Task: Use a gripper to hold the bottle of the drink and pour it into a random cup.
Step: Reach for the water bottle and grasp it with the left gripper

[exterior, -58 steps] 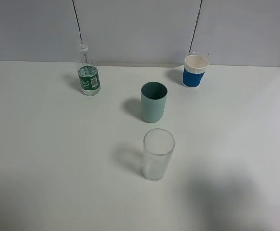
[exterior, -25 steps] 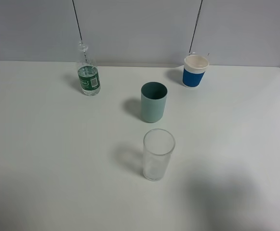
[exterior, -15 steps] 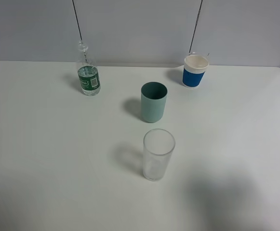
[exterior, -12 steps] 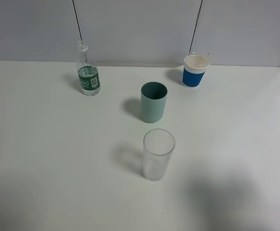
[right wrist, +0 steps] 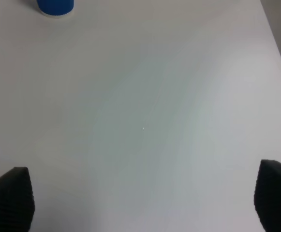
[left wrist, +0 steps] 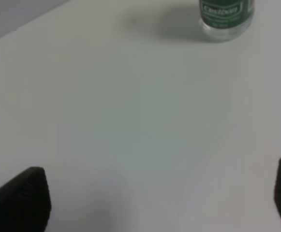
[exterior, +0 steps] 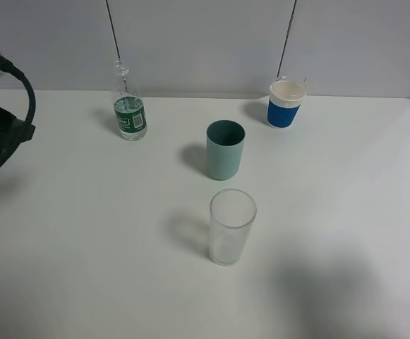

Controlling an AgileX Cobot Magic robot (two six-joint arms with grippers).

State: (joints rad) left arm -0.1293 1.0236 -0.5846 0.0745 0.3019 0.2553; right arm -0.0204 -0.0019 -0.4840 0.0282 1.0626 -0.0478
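The bottle [exterior: 129, 107] stands upright at the back left of the white table, clear with a dark green label; the colourless drink shows through its base. Its lower part also shows in the left wrist view [left wrist: 226, 17]. The teal-green cup [exterior: 225, 150] stands upright near the middle. My left arm [exterior: 5, 131] with its black cable is at the table's left edge, well left of the bottle. My left gripper [left wrist: 152, 193] is open and empty, its jaws wide apart. My right gripper [right wrist: 142, 195] is open and empty over bare table, out of the exterior view.
A tall clear tumbler [exterior: 232, 226] stands in front of the teal cup. A blue-and-white paper cup [exterior: 286, 104] stands at the back right and shows in the right wrist view [right wrist: 55, 6]. The table's right edge [right wrist: 275, 43] lies near my right gripper.
My left arm has come into the exterior view at the left edge. The bottle and the cups have not moved.
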